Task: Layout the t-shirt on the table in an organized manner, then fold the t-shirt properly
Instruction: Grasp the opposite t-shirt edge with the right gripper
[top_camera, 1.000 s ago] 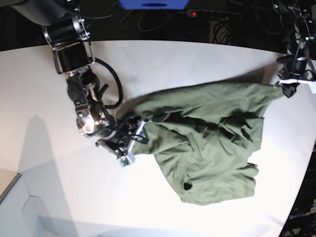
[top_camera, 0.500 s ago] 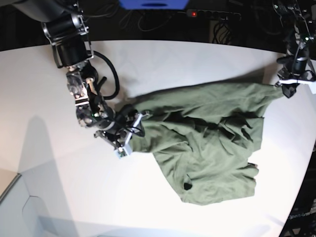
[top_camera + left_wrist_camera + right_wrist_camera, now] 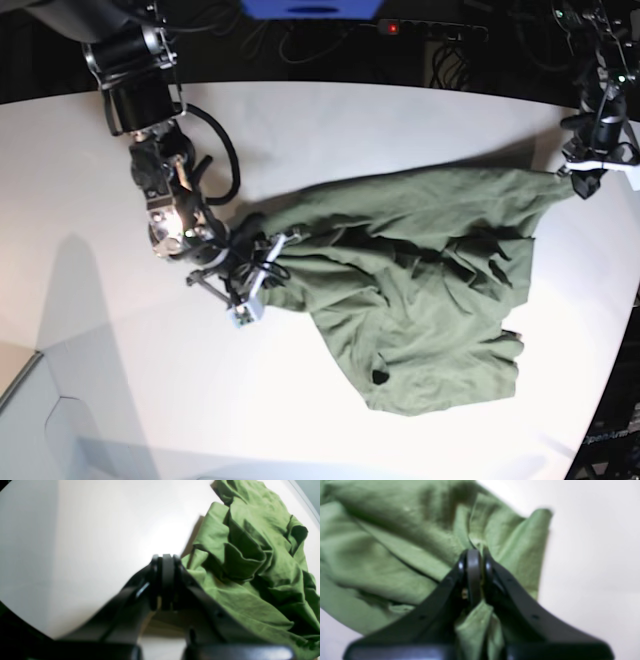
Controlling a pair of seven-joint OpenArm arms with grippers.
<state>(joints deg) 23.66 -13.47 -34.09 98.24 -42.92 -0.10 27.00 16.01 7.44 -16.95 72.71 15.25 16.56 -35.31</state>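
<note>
Closure of the right gripper (image 3: 474, 555) is the change to record: a second ago its jaws stood apart at the near-left edge of the t-shirt (image 3: 420, 290); now they are pressed together with a pinch of olive cloth between them, plain in the right wrist view. The left gripper (image 3: 163, 560) has not altered — jaws together, clamped on the far corner of the garment at the base view's right edge, as it was before.

Judgement: with both ends held, the shirt can be drawn taut and spread, so the laying-out step is only beginning. No fold is made yet.

T-shirt position: bunched across the centre-right of the table (image 3: 330, 130), deeply creased, its lower part heaped toward the near edge, a small dark hole or opening showing low in the cloth. The stretch between the two grips is slack.

Surface: white, smooth, curved at the far edge, with broad bare areas to the left and behind the garment — room enough to spread it. Beyond the table the room is dark, with cables and a small red light (image 3: 392, 27).
</note>
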